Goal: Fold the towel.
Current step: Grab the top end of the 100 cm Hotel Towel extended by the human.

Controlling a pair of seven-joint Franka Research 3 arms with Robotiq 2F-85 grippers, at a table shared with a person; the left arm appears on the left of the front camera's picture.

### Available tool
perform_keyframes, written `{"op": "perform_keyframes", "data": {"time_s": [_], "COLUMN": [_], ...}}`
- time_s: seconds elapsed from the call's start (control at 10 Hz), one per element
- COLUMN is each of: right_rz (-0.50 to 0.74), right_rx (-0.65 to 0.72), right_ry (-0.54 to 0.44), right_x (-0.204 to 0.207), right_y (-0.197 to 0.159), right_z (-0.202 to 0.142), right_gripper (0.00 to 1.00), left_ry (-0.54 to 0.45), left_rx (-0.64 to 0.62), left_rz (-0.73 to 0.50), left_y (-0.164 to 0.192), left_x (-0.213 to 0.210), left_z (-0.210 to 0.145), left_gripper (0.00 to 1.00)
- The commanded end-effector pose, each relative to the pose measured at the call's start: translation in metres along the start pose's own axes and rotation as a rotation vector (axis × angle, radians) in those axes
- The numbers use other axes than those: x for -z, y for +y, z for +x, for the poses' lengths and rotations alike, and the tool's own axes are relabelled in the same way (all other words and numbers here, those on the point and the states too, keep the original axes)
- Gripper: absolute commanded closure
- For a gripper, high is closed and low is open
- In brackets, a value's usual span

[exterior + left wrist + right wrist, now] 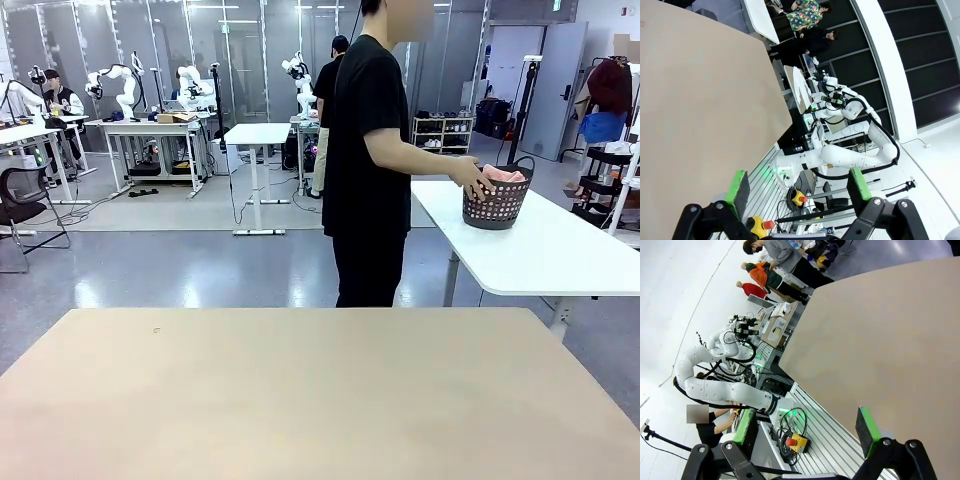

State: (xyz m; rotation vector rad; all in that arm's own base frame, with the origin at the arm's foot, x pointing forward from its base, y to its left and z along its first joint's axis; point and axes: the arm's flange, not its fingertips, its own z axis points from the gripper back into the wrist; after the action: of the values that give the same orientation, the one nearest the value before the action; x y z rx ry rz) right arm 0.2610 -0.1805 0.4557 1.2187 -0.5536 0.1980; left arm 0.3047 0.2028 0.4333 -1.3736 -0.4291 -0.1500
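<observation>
The pale pink towel [503, 175] lies bunched in a dark perforated basket [496, 204] on a white side table at the right, behind my table. A person in black stands at the far side with a hand [472, 178] on the rim of the basket. In the left wrist view my left gripper [799, 186] is open, green pads apart, with nothing between them, beside the table's edge. In the right wrist view my right gripper [806, 426] is open too and holds nothing.
The beige table [300, 390] spreads bare in front of me. The white side table [540, 250] stands at the right behind it. The other arm [840, 155] and its base with a red stop button show in each wrist view.
</observation>
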Motion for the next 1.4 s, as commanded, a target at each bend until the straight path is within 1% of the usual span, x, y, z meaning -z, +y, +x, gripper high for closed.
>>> {"op": "perform_keyframes", "data": {"time_s": [0.0, 1.3], "right_rz": [0.014, 0.014], "right_rx": [-0.017, -0.017], "right_ry": [-0.013, -0.013], "right_x": [-0.0013, -0.0013], "right_y": [0.0008, 0.0008], "right_z": [0.0014, 0.0014], "right_gripper": [0.0, 0.0], "left_ry": [0.002, 0.002], "left_rx": [0.019, 0.019], "left_rz": [-0.009, -0.009], "left_y": [0.001, 0.001], "left_x": [-0.001, -0.001], "left_z": [-0.0008, -0.0008], "left_gripper": [0.0, 0.0]}}
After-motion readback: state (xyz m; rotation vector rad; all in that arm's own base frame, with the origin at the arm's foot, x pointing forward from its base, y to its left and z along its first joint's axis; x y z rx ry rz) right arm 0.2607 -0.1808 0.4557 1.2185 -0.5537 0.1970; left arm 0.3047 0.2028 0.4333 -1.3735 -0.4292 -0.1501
